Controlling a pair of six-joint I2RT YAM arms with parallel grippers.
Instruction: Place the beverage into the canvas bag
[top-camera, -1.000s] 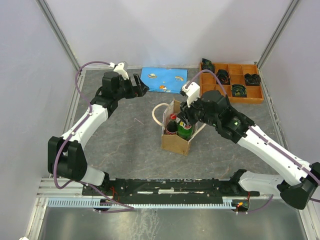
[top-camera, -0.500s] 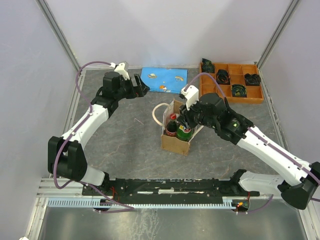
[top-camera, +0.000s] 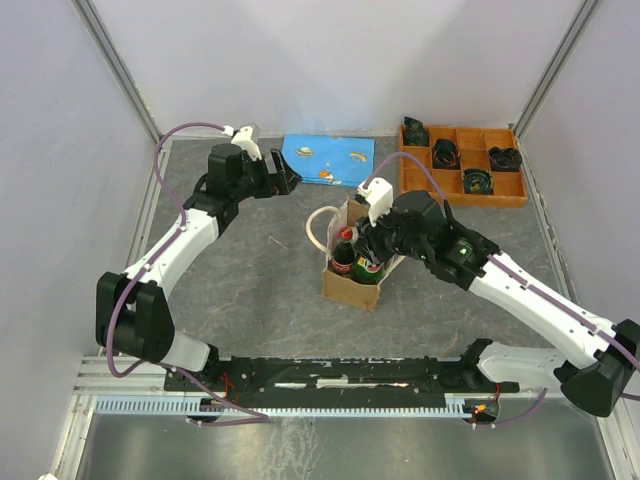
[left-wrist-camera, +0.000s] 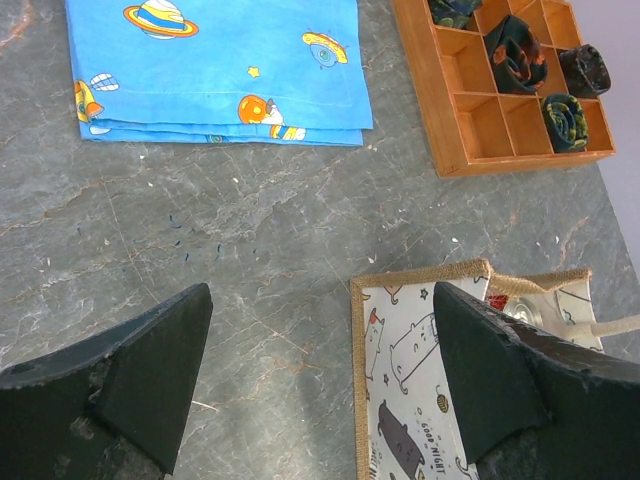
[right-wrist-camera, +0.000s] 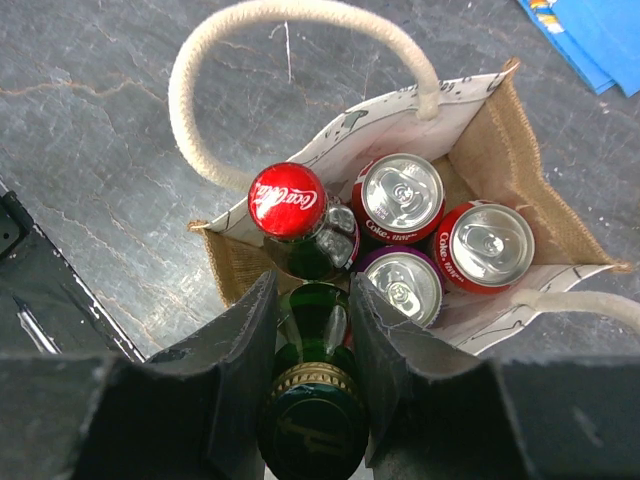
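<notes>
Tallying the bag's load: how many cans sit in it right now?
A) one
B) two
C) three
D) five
C: the right wrist view shows a purple can and two red cans in the bag, beside a red-capped bottle.

The canvas bag (right-wrist-camera: 520, 150) is seen to be coarse, matt woven cloth outside, with a smoother printed lining; its handles (right-wrist-camera: 183, 95) are made of thick cream cord. The green bottle (right-wrist-camera: 312, 325) is glossy glass, and the cans (right-wrist-camera: 402, 198) are shiny metal on top. The desk (right-wrist-camera: 90, 150) is finished matt, grey and veined like stone. The fingers (left-wrist-camera: 150, 370) of the left pincer (left-wrist-camera: 322, 295) are shown as dull, rough-edged black plastic.
</notes>
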